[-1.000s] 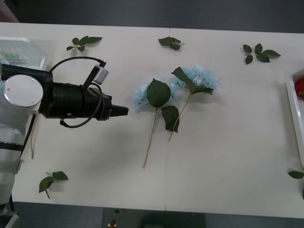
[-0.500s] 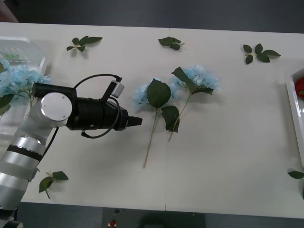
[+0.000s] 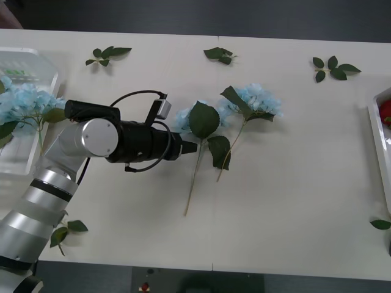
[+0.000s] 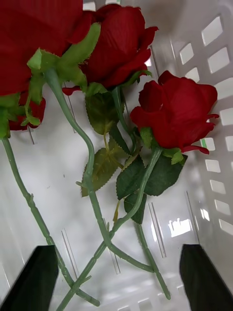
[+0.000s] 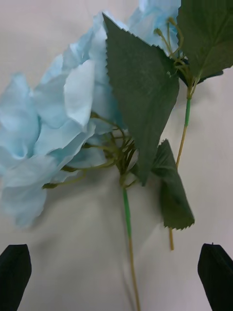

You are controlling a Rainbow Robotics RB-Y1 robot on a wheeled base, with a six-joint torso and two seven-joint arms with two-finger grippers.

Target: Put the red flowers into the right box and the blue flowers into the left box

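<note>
Two blue flowers lie mid-table, one with its head (image 3: 182, 119) just past my left gripper (image 3: 190, 148), the other (image 3: 259, 99) farther right. In the left wrist view my left gripper (image 5: 116, 279) is open, its black fingertips (image 5: 14, 272) either side of the nearer flower's stem (image 5: 127, 218), below its pale head (image 5: 58, 131). More blue flowers (image 3: 24, 101) rest in the clear left box (image 3: 36, 58). Over the white right box (image 3: 377, 137) my right gripper (image 4: 116, 274) hangs open, above four red flowers (image 4: 177, 114) lying inside its slotted walls (image 4: 213, 146).
Loose green leaf sprigs lie at the table's far side (image 3: 107, 55) (image 3: 219, 55) (image 3: 333, 68), near the front left edge (image 3: 66, 232) and at the right edge (image 3: 380, 224). The table's front edge runs close below my left arm.
My left arm has swung right from the clear box to the nearer blue flower's stem. Blue flowers now show in the left box where the arm covered it.
</note>
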